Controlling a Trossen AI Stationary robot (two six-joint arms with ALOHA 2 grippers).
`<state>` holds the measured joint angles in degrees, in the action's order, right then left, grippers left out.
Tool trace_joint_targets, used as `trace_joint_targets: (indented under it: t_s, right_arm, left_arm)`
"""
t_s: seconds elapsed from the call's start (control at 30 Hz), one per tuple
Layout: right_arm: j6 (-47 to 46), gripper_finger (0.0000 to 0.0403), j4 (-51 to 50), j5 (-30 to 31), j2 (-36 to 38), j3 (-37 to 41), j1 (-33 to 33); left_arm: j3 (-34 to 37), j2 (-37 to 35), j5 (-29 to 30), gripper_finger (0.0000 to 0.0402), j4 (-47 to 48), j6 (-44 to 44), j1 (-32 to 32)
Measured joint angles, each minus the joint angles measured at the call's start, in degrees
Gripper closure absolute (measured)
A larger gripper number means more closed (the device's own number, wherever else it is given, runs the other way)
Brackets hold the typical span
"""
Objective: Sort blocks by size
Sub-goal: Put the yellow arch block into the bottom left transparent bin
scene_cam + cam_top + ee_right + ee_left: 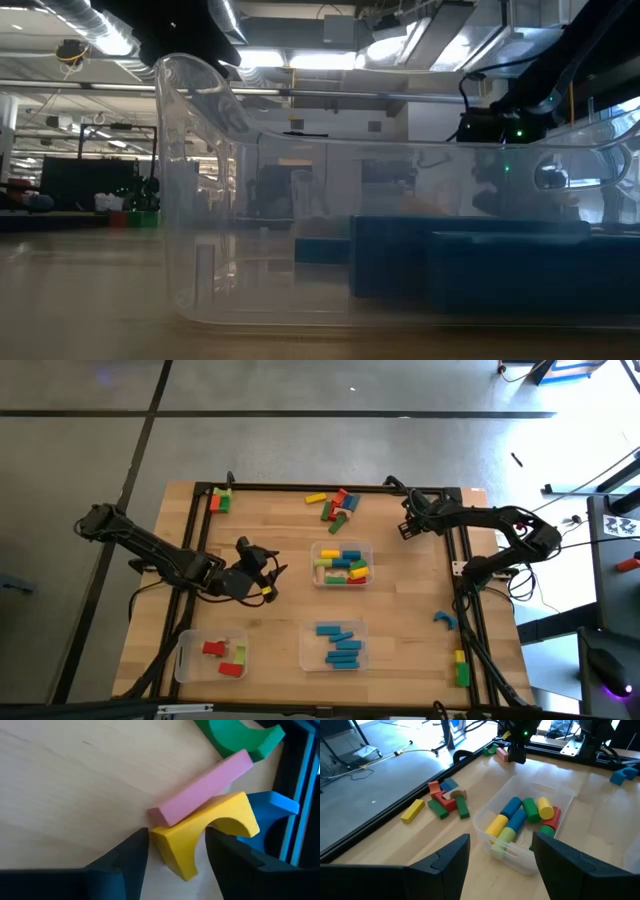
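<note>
My right gripper [405,528] [176,834] hangs open at the table's far right corner, pointing steeply down. Its fingers stand on either side of one end of a yellow arch block [210,820] without touching it. A pink bar [205,785] lies slanted alongside that arch, with a green arch [235,735] and a blue arch [272,810] beside them. My left gripper [270,580] [501,840] waits open above the table's middle, left of a clear tray [342,563] [560,795] that holds yellow, blue, green and red round blocks. A loose pile of blocks [335,505] [445,800] lies at the far edge.
A clear tray of blue blocks [335,643] [480,265] sits near the front middle. A tray with red and green blocks [212,657] sits at the front left. Stray blocks lie at the far left corner [220,500] and along the right rail [461,665]. A black frame rail [295,765] runs beside the arches.
</note>
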<state>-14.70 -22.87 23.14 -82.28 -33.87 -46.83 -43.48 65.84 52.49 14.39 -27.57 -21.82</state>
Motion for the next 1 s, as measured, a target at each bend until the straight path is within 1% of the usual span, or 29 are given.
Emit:
trace_joint_targets:
  t_s: [0.07, 0.13, 0.43, 0.57, 0.67, 0.8, 1.0]
  right_arm:
    - [0.00, 0.0214, -0.03, 0.22, -0.05, 0.00, 0.31]
    - [0.00, 0.0232, -0.01, 0.31, -0.05, 0.00, 0.45]
    - [0.70, 0.0355, -0.72, -0.02, 0.06, -0.10, 0.37]
    - [0.24, 0.0360, -1.46, -2.01, 0.15, -0.15, 1.58]
    - [-0.38, 0.0358, -2.59, -2.86, 0.62, -0.15, 4.74]
    - [-3.07, 0.0350, -4.77, -3.98, 2.59, 0.04, 10.24]
    - [-8.30, 0.0359, -7.10, -4.31, 8.30, -0.39, 20.46]
  left_arm:
    - [0.00, 0.00, 0.00, 0.0192, 0.02, 0.78, -0.17]
    - [0.00, 0.00, 0.00, 0.0192, 0.04, 0.80, -0.26]
    - [0.00, 0.00, 0.02, 0.0192, 1.73, 2.42, -1.96]
    - [0.00, -0.02, 0.00, 0.0192, 1.80, 4.60, -4.58]
    - [0.00, -0.42, -0.04, 0.0192, 1.82, 6.52, -7.01]
    - [0.00, -1.74, -0.04, 0.0192, 1.79, 6.84, -10.46]
    - [0.00, -3.90, 0.00, 0.0192, 1.73, 6.53, -14.89]
